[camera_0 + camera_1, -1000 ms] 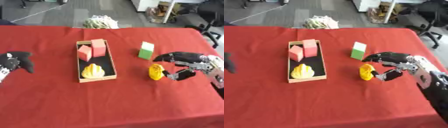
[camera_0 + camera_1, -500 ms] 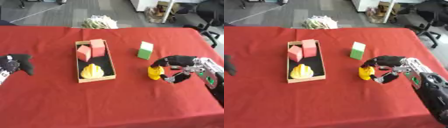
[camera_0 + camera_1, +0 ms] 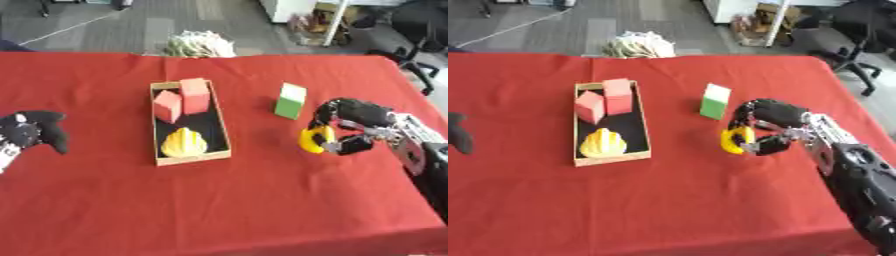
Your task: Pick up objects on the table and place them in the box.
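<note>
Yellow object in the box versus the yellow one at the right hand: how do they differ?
The yellow object in the box is a ridged mound lying at the near end of the box, untouched. The yellow ring-like object is outside the box on the red table, with the right hand curled round it. It looks smaller. Both are bright yellow.

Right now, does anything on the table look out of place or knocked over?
Nothing stands out. The box sits flat with two red blocks and a yellow item inside; the green-and-white carton stands upright, and the right hand curls round a yellow object.
</note>
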Motion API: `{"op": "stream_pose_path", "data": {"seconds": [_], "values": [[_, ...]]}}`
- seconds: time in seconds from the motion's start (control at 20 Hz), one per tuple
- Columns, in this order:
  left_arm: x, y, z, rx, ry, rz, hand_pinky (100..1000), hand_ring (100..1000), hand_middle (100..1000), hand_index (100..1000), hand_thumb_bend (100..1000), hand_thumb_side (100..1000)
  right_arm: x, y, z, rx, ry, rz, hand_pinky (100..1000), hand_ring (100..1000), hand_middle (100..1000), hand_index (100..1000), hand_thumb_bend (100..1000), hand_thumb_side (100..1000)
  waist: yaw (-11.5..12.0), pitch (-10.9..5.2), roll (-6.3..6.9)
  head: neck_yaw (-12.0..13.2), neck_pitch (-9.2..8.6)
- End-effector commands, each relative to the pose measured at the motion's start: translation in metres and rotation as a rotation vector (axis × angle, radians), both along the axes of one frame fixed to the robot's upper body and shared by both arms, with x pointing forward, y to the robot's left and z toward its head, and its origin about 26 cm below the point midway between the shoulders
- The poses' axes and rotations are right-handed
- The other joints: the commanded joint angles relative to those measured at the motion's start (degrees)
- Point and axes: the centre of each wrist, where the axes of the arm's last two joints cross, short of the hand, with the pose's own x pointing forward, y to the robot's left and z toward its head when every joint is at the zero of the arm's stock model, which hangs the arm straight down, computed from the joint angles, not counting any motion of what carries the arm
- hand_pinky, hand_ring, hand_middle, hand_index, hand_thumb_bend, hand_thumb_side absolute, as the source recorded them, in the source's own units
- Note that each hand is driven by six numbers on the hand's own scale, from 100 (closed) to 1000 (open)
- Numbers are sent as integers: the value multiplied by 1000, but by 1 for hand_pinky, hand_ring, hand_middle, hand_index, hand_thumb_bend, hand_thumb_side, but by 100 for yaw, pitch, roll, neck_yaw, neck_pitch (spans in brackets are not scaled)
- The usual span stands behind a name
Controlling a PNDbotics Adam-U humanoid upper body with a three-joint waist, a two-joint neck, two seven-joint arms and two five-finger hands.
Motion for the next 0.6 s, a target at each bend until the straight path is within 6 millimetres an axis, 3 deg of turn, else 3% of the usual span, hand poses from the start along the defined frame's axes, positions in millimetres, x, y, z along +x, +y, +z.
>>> {"op": "stream_pose_path", "data": {"seconds": [0.05,0.35,0.6], "values": [[-1,0,9,5,-34,-6,701,557,576,816,100,811,10,-1,29,71,-107,20,643,414,355,539,100,202,29,-130,67,-35,-20],[2,-10,14,-38,-54,-38,700,555,574,816,100,799,38,38,68,96,-156,107,663,432,374,562,100,201,219,-86,202,-238,-20],[4,-16,18,-59,-68,-77,699,555,574,816,100,797,57,66,74,72,-111,120,670,449,392,587,100,202,482,-35,286,-437,-20]]}}
